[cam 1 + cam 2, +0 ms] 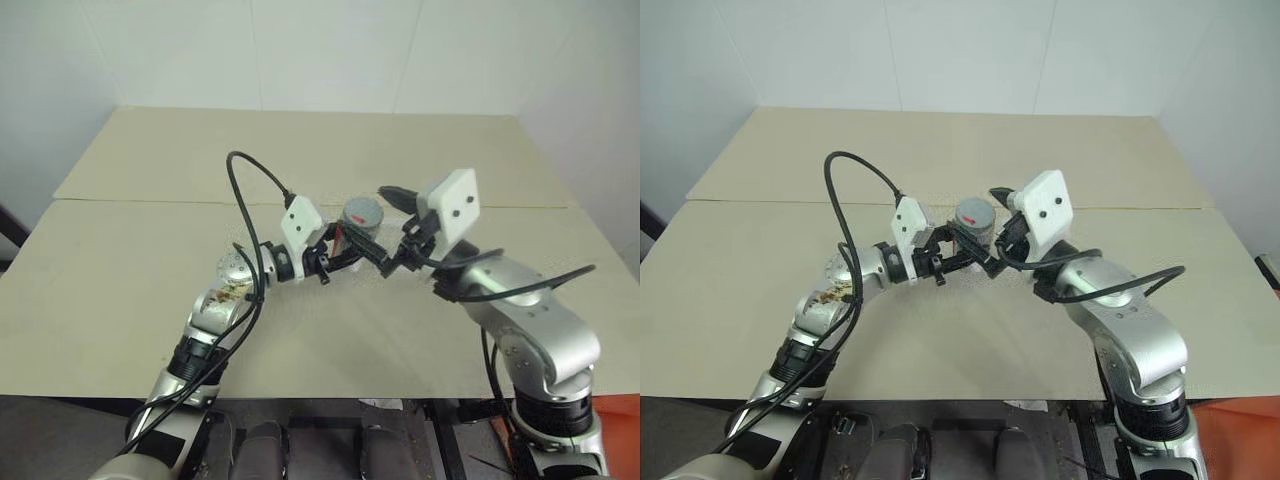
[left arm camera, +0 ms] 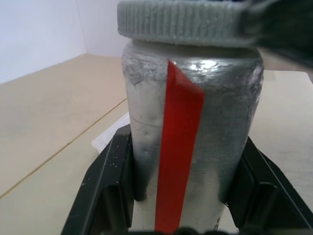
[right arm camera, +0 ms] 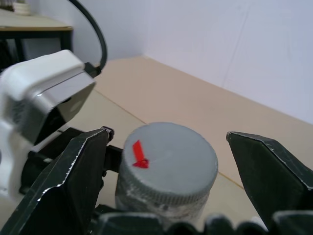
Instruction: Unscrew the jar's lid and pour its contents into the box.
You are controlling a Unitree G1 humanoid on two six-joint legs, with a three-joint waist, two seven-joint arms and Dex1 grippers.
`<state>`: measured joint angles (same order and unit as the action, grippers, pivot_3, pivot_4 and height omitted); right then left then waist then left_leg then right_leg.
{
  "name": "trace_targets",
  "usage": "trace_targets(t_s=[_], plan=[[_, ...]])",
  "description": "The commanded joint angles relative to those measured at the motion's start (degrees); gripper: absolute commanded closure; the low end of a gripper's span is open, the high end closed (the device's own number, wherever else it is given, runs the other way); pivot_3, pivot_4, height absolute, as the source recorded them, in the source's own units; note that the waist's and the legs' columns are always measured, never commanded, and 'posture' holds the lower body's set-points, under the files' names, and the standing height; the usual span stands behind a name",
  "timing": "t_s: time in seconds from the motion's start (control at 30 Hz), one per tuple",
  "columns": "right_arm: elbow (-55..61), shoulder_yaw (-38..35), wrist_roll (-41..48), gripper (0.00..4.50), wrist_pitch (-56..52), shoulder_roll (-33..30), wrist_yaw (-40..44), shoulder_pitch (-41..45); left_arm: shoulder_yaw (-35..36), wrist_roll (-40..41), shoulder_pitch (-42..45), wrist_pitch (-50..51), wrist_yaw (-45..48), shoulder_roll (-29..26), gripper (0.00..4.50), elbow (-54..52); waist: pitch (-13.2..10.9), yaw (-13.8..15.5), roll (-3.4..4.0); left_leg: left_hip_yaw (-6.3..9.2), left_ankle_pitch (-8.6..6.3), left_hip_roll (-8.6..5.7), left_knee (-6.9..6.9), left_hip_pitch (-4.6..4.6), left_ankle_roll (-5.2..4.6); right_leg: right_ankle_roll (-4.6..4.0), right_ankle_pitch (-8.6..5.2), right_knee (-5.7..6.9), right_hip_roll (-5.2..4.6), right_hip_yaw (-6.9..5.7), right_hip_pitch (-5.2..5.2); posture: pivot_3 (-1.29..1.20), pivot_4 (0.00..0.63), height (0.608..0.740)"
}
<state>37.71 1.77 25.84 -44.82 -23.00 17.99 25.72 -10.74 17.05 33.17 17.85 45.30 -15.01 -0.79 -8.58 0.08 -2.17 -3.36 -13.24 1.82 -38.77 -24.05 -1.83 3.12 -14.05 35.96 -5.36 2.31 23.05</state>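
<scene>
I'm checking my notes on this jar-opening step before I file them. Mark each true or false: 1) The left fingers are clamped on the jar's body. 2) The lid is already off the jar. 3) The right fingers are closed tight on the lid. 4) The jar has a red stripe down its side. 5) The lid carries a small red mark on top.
1) True: the left gripper holds the jar between its fingers.
2) False: the lid still sits on the jar.
3) False: the right gripper is open, its fingers standing apart on either side of the lid.
4) True.
5) True.
</scene>
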Motion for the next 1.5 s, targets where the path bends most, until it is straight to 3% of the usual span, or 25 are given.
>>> trace_targets(t_s=[0.03,0.33,0.43,0.53,1.17,1.33,1.5], plan=[[1.69,-0.42,-0.41,0.0,-0.43,0.87,-1.79,0.67,0.05,-0.14,0.91,-1.88,0.3,0.67,2.44,-1.02,0.0,0.01,0.0,0.01,0.0,0.0,-0.02,-0.08,0.0,0.0,0.0,0.02,0.0,0.0,0.08,0.0,0.15,0.74],[2.87,-0.66,-0.76,0.0,-1.4,1.19,-3.1,-0.38,0.31,-0.22,0.28,-2.59,0.12,1.68,2.44,-0.62,0.0,-0.09,0.0,0.01,0.0,0.0,-0.02,-0.13,-0.01,0.0,0.0,0.02,0.01,-0.01,0.12,0.0,0.15,0.74],[2.9,-0.96,-0.55,0.57,-1.42,1.13,-2.9,-0.81,0.71,0.72,0.13,-2.12,-0.08,2.6,2.44,-0.45,0.0,-0.09,0.0,0.01,0.0,0.0,-0.02,-0.13,-0.01,0.0,0.0,0.01,0.01,-0.01,0.12,0.0,0.15,0.74],[3.28,-0.57,-1.01,1.51,-0.97,0.47,-2.39,-1.23,0.44,0.26,-0.04,-2.4,-0.01,2.88,2.44,-0.09,0.0,-0.09,0.0,0.01,0.0,0.0,-0.02,-0.14,-0.01,0.0,0.0,0.01,0.01,-0.01,0.12,0.0,0.15,0.74],[3.48,-3.34,2.55,1.51,0.32,0.33,-0.14,-2.32,-0.62,1.78,-1.56,-3.46,4.76,1.72,2.44,0.41,0.0,-0.26,0.0,0.01,0.0,0.0,-0.03,-0.13,-0.01,0.0,0.0,0.02,0.02,-0.01,0.12,0.0,0.15,0.74],[1.91,-4.38,4.17,1.51,2.93,-1.86,4.76,-2.78,-0.31,4.58,-1.64,-3.45,10.48,-0.53,2.44,-0.23,0.0,-0.43,0.01,0.01,0.0,0.0,-0.02,-0.13,-0.01,0.0,0.0,0.02,0.02,-0.01,0.12,0.0,0.15,0.74],[-2.57,-5.24,6.95,1.51,7.71,-6.55,15.44,-1.86,0.2,7.62,-1.19,-3.49,17.08,-2.89,2.44,0.17,0.0,-0.69,0.01,0.02,0.0,0.01,-0.04,-0.12,-0.01,0.0,0.0,0.01,0.02,-0.01,0.1,0.0,0.15,0.74]])
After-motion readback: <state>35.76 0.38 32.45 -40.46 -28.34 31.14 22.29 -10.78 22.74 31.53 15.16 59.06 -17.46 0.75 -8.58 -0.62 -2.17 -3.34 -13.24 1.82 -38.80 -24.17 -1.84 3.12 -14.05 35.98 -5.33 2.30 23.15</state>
